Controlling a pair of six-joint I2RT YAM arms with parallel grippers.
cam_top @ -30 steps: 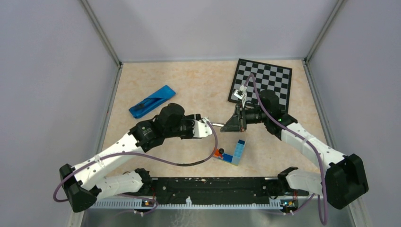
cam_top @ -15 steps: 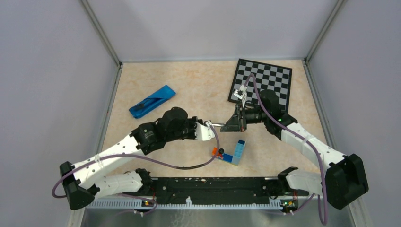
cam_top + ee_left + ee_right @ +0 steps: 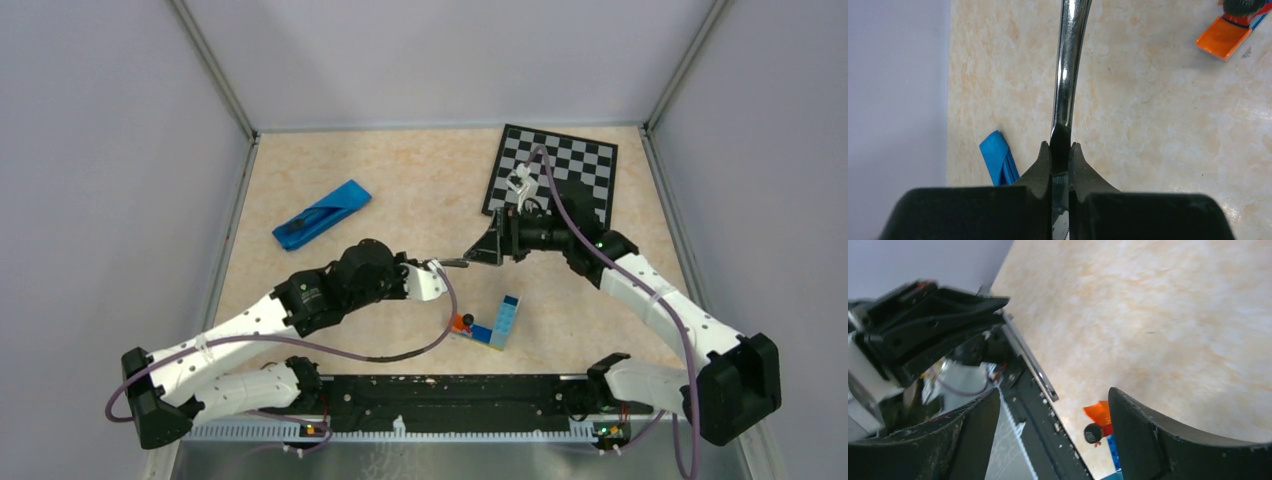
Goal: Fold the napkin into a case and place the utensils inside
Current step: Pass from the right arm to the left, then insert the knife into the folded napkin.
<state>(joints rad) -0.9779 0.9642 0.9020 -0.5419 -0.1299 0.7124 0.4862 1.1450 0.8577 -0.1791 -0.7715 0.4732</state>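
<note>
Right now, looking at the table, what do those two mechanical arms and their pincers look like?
The left arm and right arm have white shell segments joined by chunky black rounded joints, with a purple cable looping along each. The left gripper and right gripper are matte black, each with two tapering fingers; the right one's look scuffed.

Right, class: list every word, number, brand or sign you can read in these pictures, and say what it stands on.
None: no text can be read in any view.
The chessboard, napkin, toy bricks and utensil show no lettering.
</note>
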